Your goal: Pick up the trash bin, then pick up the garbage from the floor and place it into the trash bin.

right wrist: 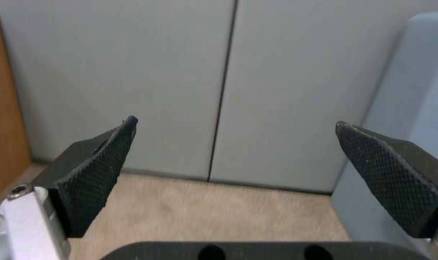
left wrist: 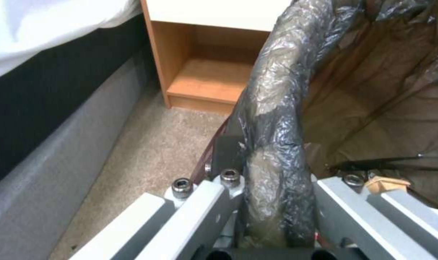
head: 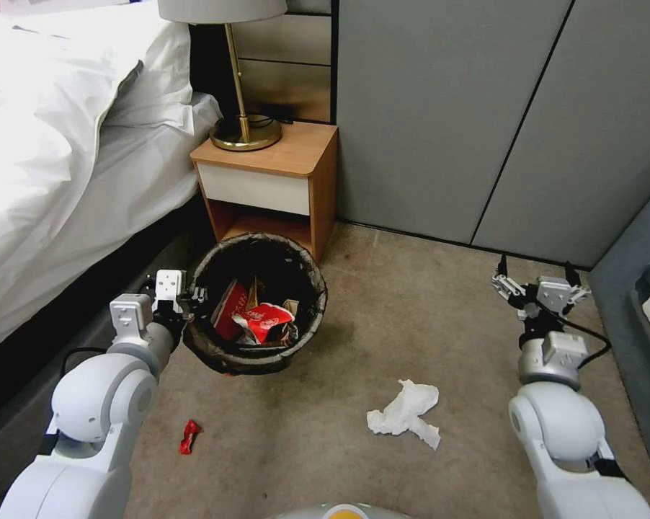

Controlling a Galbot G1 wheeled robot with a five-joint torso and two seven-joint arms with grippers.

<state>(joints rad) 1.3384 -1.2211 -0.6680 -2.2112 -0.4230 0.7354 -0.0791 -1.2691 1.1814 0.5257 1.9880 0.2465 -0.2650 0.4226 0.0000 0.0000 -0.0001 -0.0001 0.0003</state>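
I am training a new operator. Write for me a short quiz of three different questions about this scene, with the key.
1. True or false: the left gripper is shut on the rim of the trash bin.
2. Which litter lies nearer the right gripper: A) white tissue B) small red wrapper?
3. Fill in: the right gripper is ____ and holds nothing.

Key: 1 true; 2 A; 3 open.
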